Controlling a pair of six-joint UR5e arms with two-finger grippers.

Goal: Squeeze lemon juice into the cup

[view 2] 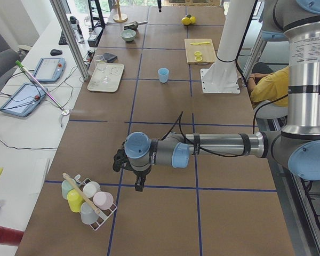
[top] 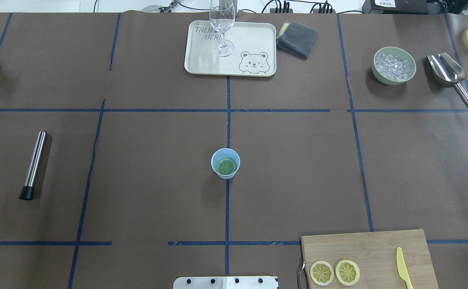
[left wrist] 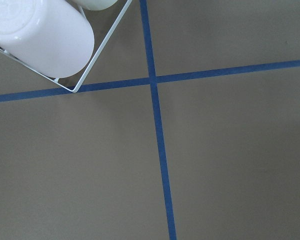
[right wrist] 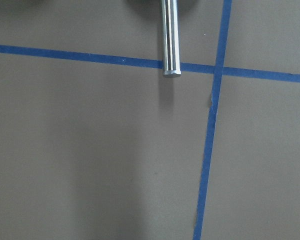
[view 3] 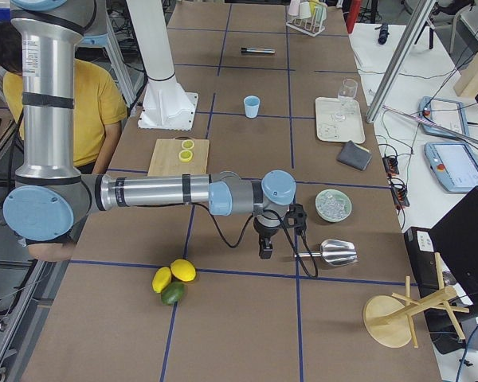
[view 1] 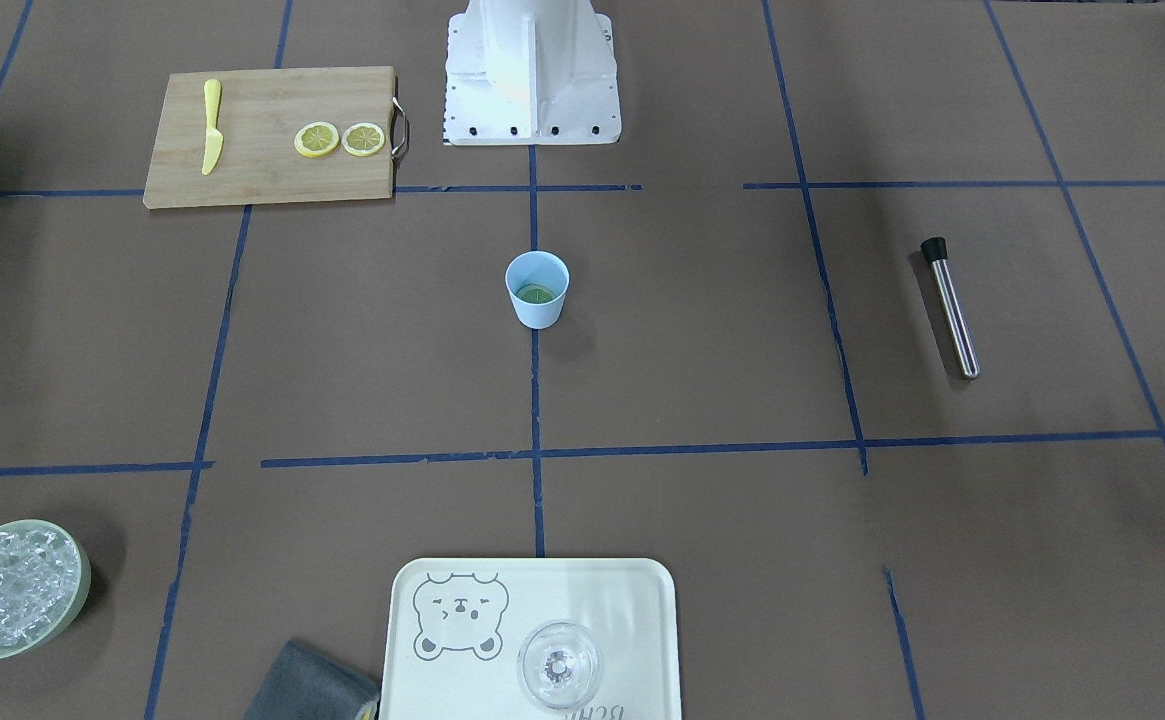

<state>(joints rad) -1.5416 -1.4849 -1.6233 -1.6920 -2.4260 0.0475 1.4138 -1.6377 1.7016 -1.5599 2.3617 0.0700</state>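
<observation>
The light-blue cup (top: 225, 163) (view 1: 537, 290) stands upright at the table's centre on a blue tape line, with a greenish slice (top: 226, 166) lying flat inside it. Two lemon slices (top: 321, 272) (top: 347, 271) lie side by side on the wooden board (top: 374, 245). Neither gripper is near the cup. My left gripper (view 2: 140, 182) hangs high over the table's far left end beside a cup rack; my right gripper (view 3: 264, 248) hangs over the far right end by the scoop. Both are open.
A yellow knife (top: 403, 273) lies on the board. A steel muddler (top: 33, 164) lies left. At the far edge are a tray (top: 254, 40) with a clear glass (top: 221, 24), a grey cloth (top: 297, 39), an ice bowl (top: 393, 66) and a scoop (top: 450, 76). A person (view 3: 95, 103) sits behind the robot.
</observation>
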